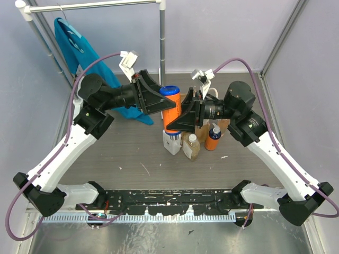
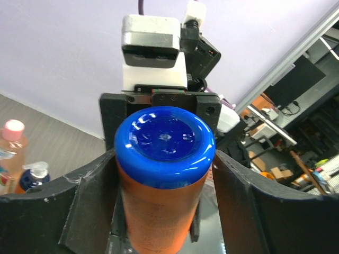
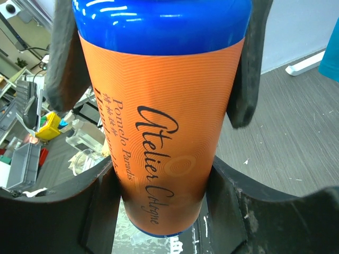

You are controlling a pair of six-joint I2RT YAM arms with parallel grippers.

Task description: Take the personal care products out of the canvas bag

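Orange bottle (image 1: pixel 171 115) in left gripper (image 1: pixel 160 100), right gripper (image 1: pixel 185 119) (masking bag (image 1: pixel 202 131)); bottles (image 1: pixel 192 146) beside.

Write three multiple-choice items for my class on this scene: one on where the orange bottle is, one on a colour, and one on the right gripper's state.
1. Where is the orange bottle?
A) lying on the table
B) held up between the left gripper and the right gripper
C) hanging on the rack

2. What colour is its base?
A) blue
B) white
C) black

3. What is the right gripper doing?
A) spread wide open with nothing in it
B) closed on the orange bottle
C) out of sight

Answers:
1 B, as the top view shows the bottle raised with a gripper on each side.
2 A, as the left wrist view looks onto the glossy blue base.
3 B, as the right wrist view shows its fingers against the bottle's sides.
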